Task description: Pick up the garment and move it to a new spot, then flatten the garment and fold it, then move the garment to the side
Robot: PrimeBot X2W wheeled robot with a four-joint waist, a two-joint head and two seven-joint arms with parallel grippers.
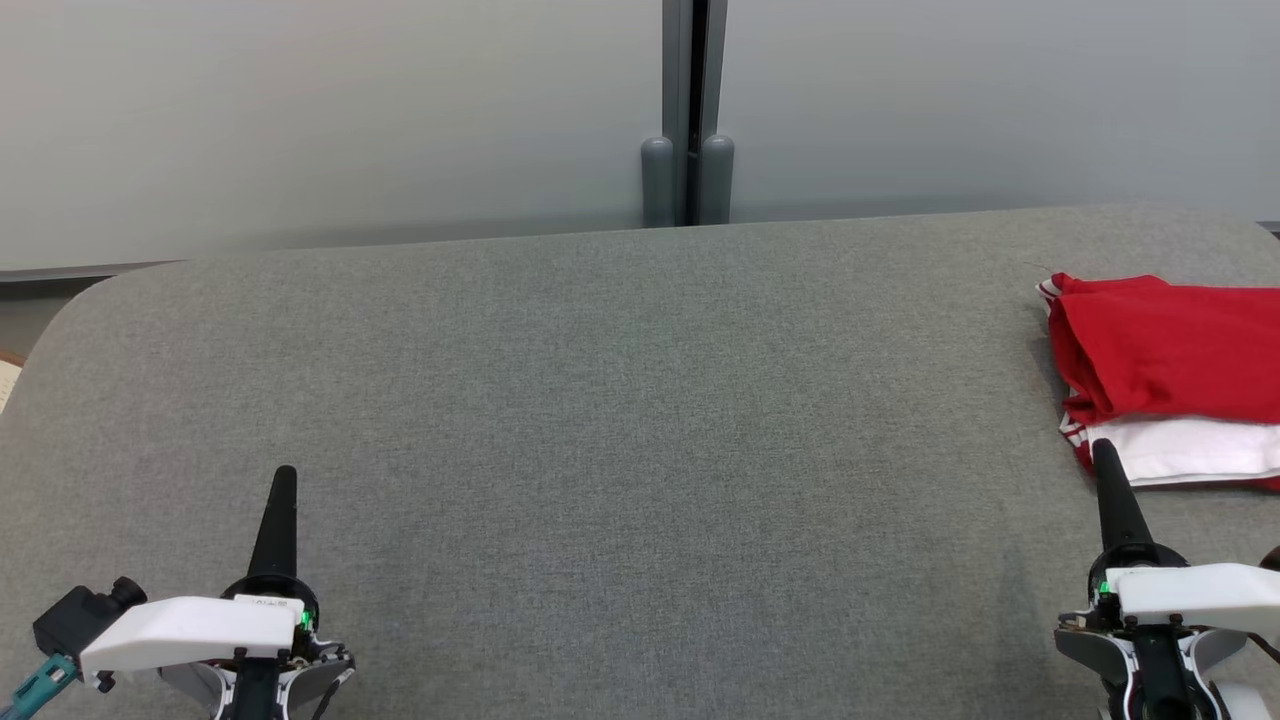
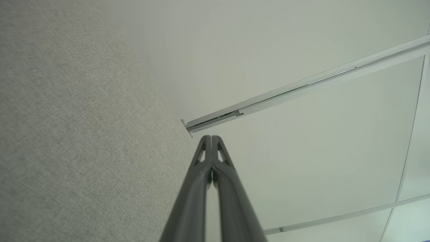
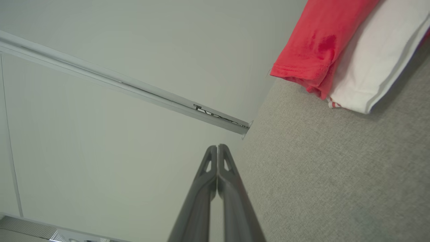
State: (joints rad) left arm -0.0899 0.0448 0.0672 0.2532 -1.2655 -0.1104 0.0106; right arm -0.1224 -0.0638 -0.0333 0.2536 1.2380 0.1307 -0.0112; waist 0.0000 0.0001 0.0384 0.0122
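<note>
The garment (image 1: pixel 1170 375) is red and white and lies folded at the far right of the grey table (image 1: pixel 620 420), running off the head view's right edge. In the right wrist view the garment (image 3: pixel 339 47) fills the upper right corner. My right gripper (image 1: pixel 1103 450) is shut and empty at the lower right, its tip just in front of the garment's near white edge. My left gripper (image 1: pixel 285 475) is shut and empty at the lower left, far from the garment. Both wrist views show the fingertips pressed together: left gripper (image 2: pixel 211 137), right gripper (image 3: pixel 217 146).
A pale wall with a dark vertical post (image 1: pixel 688 110) stands behind the table's far edge. The table's rounded left corner (image 1: pixel 90 300) lies at the upper left. Wide bare grey cloth stretches between the two grippers.
</note>
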